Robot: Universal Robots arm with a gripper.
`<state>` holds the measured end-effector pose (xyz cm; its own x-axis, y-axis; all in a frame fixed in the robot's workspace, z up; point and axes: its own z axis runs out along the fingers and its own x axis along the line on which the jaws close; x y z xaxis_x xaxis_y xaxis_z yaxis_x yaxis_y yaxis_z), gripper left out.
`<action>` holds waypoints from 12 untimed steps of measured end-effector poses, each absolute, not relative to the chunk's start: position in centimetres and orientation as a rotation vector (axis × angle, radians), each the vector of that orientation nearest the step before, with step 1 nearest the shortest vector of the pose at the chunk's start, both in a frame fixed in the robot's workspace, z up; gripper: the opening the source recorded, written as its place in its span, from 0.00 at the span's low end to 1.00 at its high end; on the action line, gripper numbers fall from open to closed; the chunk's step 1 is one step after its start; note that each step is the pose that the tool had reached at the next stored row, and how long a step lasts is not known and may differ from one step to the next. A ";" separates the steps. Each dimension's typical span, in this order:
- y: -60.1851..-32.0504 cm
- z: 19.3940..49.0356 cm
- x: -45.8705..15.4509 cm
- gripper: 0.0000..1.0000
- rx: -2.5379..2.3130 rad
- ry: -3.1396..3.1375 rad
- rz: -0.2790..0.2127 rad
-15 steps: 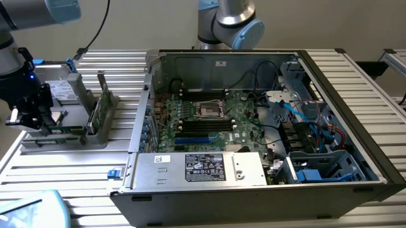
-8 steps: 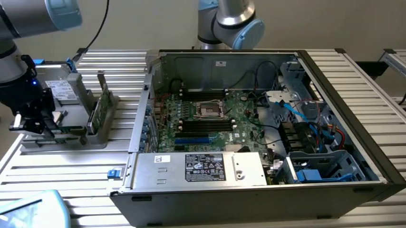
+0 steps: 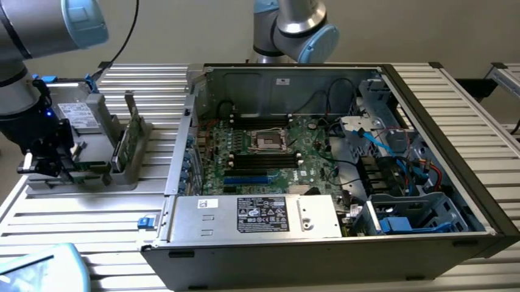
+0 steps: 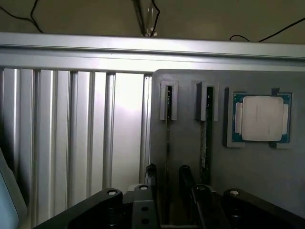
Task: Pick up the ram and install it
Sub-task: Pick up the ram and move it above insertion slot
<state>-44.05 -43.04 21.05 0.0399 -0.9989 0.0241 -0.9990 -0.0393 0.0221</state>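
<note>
The gripper (image 4: 167, 170) hangs with jaws part open and empty, fingers (image 4: 150, 174) lined up either side of the ram (image 4: 167, 138), on edge in the slot nearest the grey holder's (image 4: 186, 143) edge. This reads as the reach for the pick-up, which calls for centring on that thin board. A second stick (image 4: 205, 143) crowds one flank; slatted table (image 4: 71, 143) opens past the other.

Robot lab: aluminium bench (image 3: 81, 219), opened computer (image 3: 325, 261)

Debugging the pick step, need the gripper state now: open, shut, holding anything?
Gripper: open, holding nothing, poised over the ram standing in its grey holder.
</note>
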 end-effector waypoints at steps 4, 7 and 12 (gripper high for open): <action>-43.0 20.5 -44.1 0.33 2.242 -2.155 0.005; -43.0 20.0 -44.1 0.33 2.243 -2.156 0.007; -43.0 19.4 -44.1 0.33 2.244 -2.157 0.008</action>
